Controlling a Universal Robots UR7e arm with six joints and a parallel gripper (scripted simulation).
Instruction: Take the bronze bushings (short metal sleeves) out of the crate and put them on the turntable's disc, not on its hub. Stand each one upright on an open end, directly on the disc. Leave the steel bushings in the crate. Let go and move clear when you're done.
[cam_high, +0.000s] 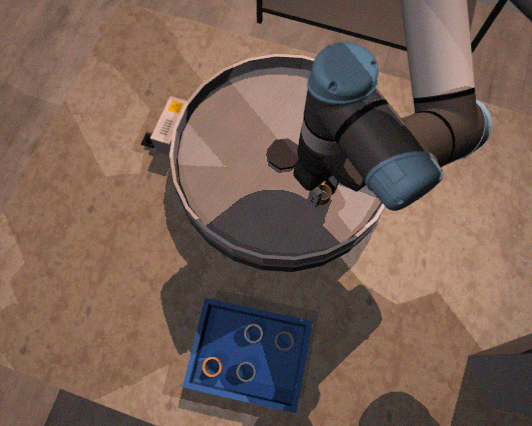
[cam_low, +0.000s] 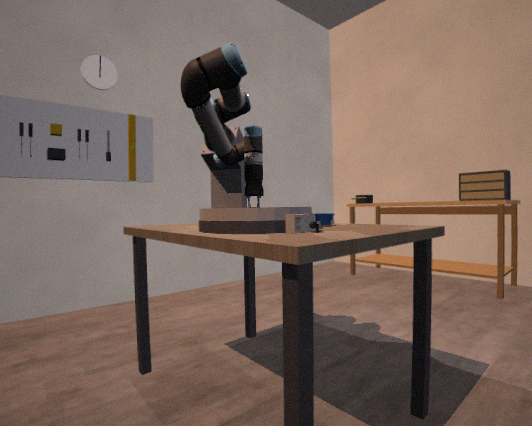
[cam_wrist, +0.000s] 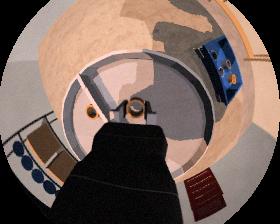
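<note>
Near: the blue crate holds one bronze bushing at left, to be fetched, and three steel bushings to leave. Farther: my pincer, partly open, grips another bronze bushing over the disc, right of the hub. I should keep its axis vertical, lower gently until the open end seats, spread evenly, then rise straight so neither finger tips it.
</note>
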